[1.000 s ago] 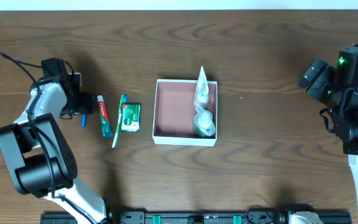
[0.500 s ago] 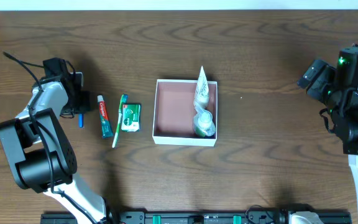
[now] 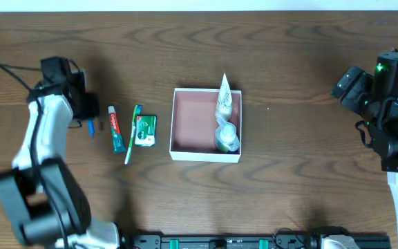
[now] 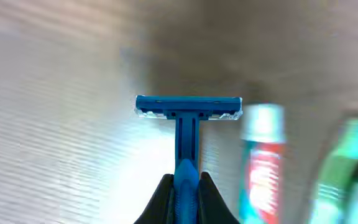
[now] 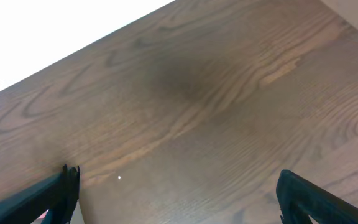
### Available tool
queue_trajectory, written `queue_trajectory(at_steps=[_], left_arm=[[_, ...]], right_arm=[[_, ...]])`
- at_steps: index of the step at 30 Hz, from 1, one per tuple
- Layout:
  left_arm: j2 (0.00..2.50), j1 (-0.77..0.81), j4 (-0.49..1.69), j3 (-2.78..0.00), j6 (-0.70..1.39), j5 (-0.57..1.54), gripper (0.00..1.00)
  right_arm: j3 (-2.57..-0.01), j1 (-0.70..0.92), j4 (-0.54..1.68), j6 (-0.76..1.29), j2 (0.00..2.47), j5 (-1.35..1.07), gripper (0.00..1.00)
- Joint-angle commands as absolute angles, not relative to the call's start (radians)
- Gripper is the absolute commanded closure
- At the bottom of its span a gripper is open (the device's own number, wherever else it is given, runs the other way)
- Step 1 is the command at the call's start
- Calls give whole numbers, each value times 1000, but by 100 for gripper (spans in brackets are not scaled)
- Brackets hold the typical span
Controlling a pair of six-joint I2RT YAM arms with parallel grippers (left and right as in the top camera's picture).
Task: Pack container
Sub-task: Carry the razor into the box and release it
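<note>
The container point(image 3: 204, 157) sits near the middle of the counter point(image 3: 289, 55), its pink-brown floor bare on the left, while a white tube point(image 3: 224, 97) and a small bottle point(image 3: 227, 137) fill its right side. Just to its left lie a green packet point(image 3: 144, 131), a toothbrush point(image 3: 132, 135) and a toothpaste tube point(image 3: 116, 129). Beyond these, the left tool point(image 4: 185, 193) is clamped on the thin handle of a blue razor point(image 4: 188, 112), head pointing away from the wrist; whether the razor is clear of the counter cannot be told. The right tool point(image 5: 176, 177) hangs well apart at the far edge, its fingers spread wide and holding nothing. The hold looks narrow, so the razor may swivel or slip under a quick swing. The toothpaste tube lies just beside the razor's head, so a low path toward the container could snag it or push the row of toiletries. A release too near the white wall could leave the razor propped on the rim.
</note>
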State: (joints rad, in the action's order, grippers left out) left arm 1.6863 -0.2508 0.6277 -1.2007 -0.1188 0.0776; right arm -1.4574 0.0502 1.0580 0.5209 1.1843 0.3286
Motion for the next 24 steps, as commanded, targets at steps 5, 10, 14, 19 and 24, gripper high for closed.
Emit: queue_trajectory(at_steps=[5, 10, 14, 19, 24], left_arm=[[1411, -12, 647, -1205, 22, 228, 94], [1374, 187, 651, -1202, 60, 224, 94], [1422, 306, 652, -1196, 166, 224, 94], [1536, 400, 643, -1196, 209, 216, 94], [1666, 453, 642, -1196, 248, 112, 94]], right_arm=[[-1461, 43, 1059, 538, 1184, 332, 1], [-1461, 43, 1059, 538, 1184, 332, 1], [-1461, 43, 1059, 538, 1184, 332, 1], [-1461, 43, 1059, 538, 1184, 332, 1], [-1461, 43, 1059, 538, 1184, 332, 1]])
